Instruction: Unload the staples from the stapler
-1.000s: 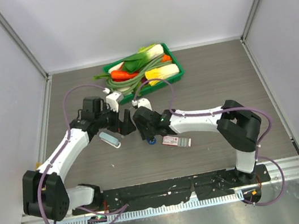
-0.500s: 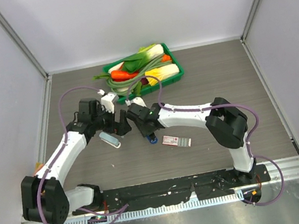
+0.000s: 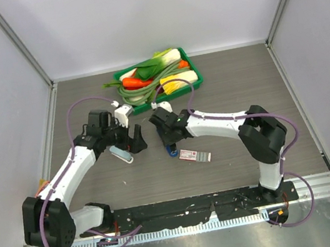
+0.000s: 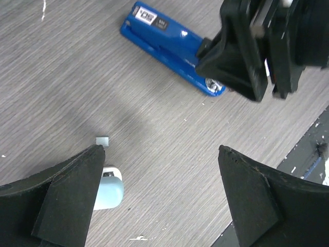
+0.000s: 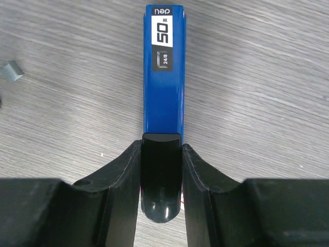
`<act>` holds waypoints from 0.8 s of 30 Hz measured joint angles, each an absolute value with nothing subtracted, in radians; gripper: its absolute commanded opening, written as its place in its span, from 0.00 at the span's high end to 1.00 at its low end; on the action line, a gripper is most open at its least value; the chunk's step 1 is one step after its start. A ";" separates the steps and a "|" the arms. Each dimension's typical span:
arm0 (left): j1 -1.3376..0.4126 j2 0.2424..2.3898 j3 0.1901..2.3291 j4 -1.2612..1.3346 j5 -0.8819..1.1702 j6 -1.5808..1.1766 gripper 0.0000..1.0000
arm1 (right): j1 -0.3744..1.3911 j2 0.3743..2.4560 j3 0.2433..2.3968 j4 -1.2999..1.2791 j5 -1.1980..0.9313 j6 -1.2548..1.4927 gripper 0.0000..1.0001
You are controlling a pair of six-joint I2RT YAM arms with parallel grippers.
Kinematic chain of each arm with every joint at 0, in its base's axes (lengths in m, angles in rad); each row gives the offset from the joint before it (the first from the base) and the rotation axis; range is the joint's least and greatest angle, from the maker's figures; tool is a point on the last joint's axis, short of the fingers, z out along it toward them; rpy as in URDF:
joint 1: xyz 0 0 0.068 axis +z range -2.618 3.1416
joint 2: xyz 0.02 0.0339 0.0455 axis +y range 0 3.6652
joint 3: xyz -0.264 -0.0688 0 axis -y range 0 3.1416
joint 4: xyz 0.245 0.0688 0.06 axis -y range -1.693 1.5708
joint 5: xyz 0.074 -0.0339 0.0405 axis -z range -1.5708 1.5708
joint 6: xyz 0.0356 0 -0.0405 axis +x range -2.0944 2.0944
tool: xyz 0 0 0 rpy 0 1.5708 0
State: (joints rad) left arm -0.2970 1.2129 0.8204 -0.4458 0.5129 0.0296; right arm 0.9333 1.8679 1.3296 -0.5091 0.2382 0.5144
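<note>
The dark blue stapler (image 5: 163,77) lies flat on the wood-grain table, its white label at the far end. My right gripper (image 5: 161,146) is shut on its black rear end, one finger on each side. In the top view the stapler (image 3: 171,151) mostly hides under the right gripper (image 3: 166,139). A tiny silvery-grey strip, the staples (image 4: 102,140), lies loose on the table left of the stapler (image 4: 169,38); the right wrist view has the staples (image 5: 11,71) at its left edge. My left gripper (image 4: 160,152) hangs open above the table, holding nothing.
A pale teal-and-white oblong thing (image 3: 121,153) lies under the left gripper (image 3: 137,139). A small red-and-white box (image 3: 194,155) sits just right of the stapler. A green tray (image 3: 192,67) of toy vegetables stands at the back.
My right gripper has closed onto the stapler's rear end and shifted slightly right. The left gripper has barely moved and stays open.
</note>
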 measured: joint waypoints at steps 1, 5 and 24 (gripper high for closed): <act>-0.297 1.212 0.820 -0.450 0.523 0.032 0.05 | 0.925 1.849 1.309 -0.501 0.238 0.529 0.99; -0.297 1.208 0.820 -0.466 0.547 0.038 0.06 | 0.908 1.793 1.261 -0.477 0.241 0.571 0.99; -0.387 1.293 0.820 -0.440 0.654 0.102 0.04 | 0.915 1.513 0.975 -0.017 0.232 0.773 0.99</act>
State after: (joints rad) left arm -0.3874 1.2926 0.8204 -0.4400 0.6537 0.1024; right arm 0.9150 1.5127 0.9749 -0.0166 0.2317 0.7727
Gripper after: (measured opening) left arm 0.953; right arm 0.385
